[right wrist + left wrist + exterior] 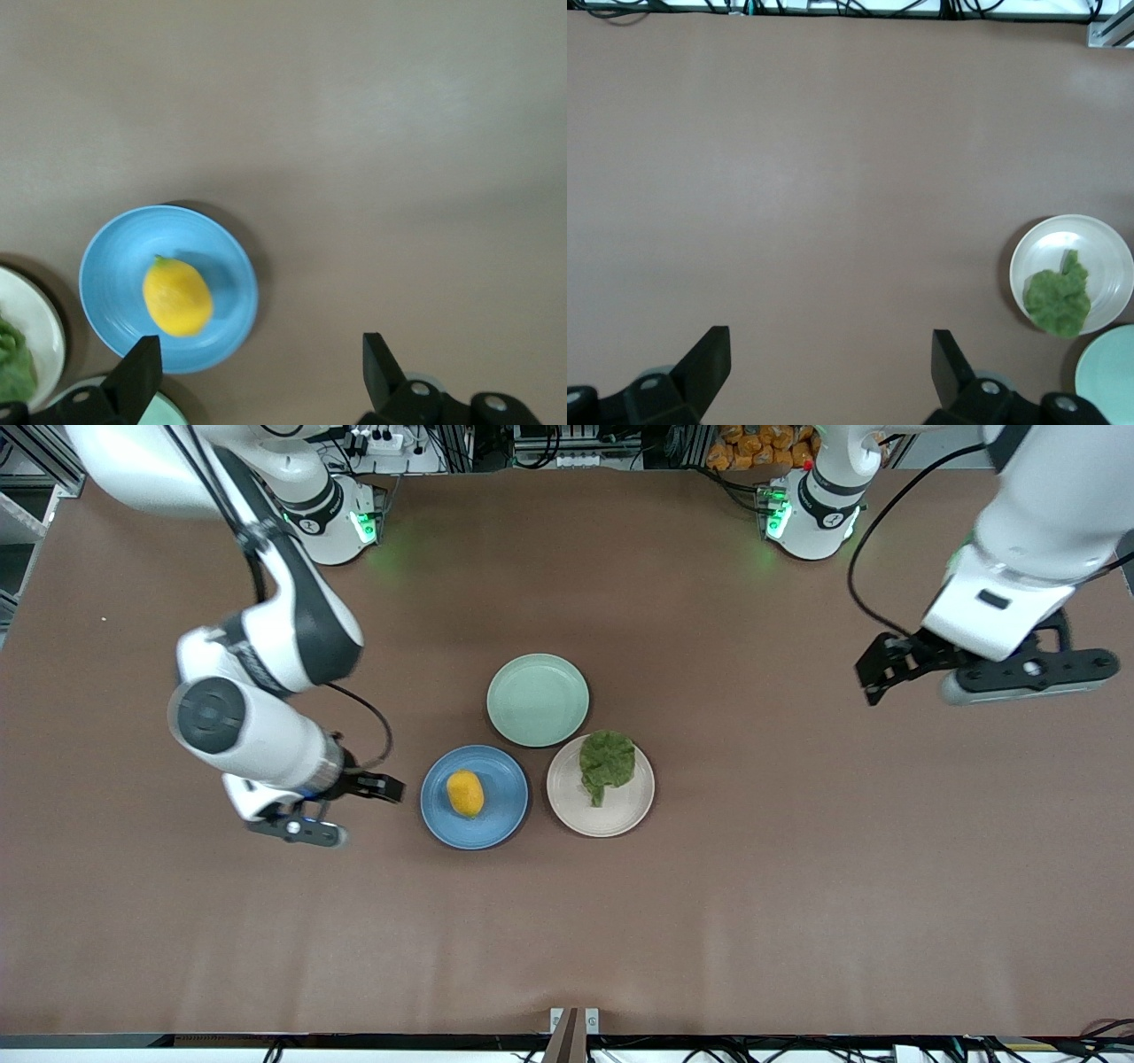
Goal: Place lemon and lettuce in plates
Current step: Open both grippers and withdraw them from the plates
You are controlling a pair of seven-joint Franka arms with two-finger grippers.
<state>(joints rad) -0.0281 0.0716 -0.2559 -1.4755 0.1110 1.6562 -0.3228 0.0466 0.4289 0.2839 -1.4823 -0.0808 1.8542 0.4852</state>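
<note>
The lemon lies in the blue plate. The lettuce lies in the beige-pink plate, beside the blue one. My right gripper is open and empty, over bare table just beside the blue plate toward the right arm's end. The right wrist view shows the lemon in the blue plate past my open right gripper. My left gripper is open and empty, over bare table toward the left arm's end. The left wrist view shows my left gripper, the lettuce and its plate.
A mint-green plate stands empty, farther from the front camera than the two other plates and close to them. It also shows in the left wrist view. The brown table runs wide around the plates.
</note>
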